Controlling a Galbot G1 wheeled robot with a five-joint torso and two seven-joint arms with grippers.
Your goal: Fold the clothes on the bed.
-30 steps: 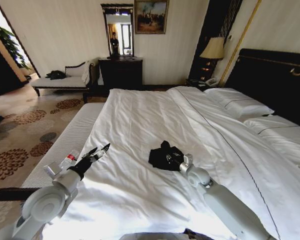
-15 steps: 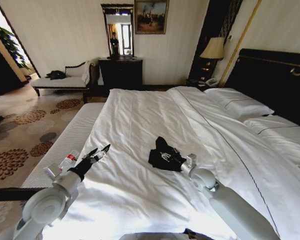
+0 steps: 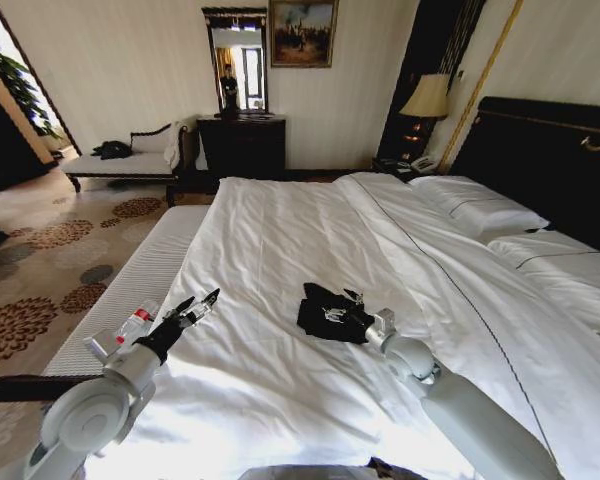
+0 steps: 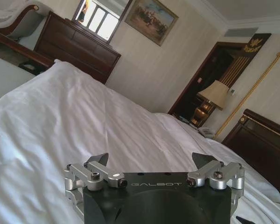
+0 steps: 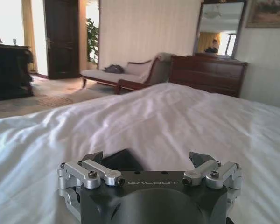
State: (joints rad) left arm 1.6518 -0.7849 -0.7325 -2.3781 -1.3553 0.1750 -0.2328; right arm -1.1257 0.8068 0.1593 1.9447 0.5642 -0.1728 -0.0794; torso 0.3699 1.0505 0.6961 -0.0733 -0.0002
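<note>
A hotel-style bedroom: a wide bed (image 3: 280,240) in white linen with a dark headboard (image 3: 550,150), a bedside lamp (image 3: 426,98), a dresser (image 3: 242,143) under a mirror (image 3: 234,62), a framed painting (image 3: 302,32), a chaise (image 3: 125,160), patterned carpet (image 3: 50,270)

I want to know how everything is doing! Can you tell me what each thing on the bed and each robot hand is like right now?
Top: folded into a compact bundle on the duvet.
Right end effector: open, at the top's edge, holding nothing.
Left end effector: open, empty, over the duvet, apart from the top.
Duvet: spread over the bed, wrinkled.
Pillows: lying flat by the headboard.
</note>
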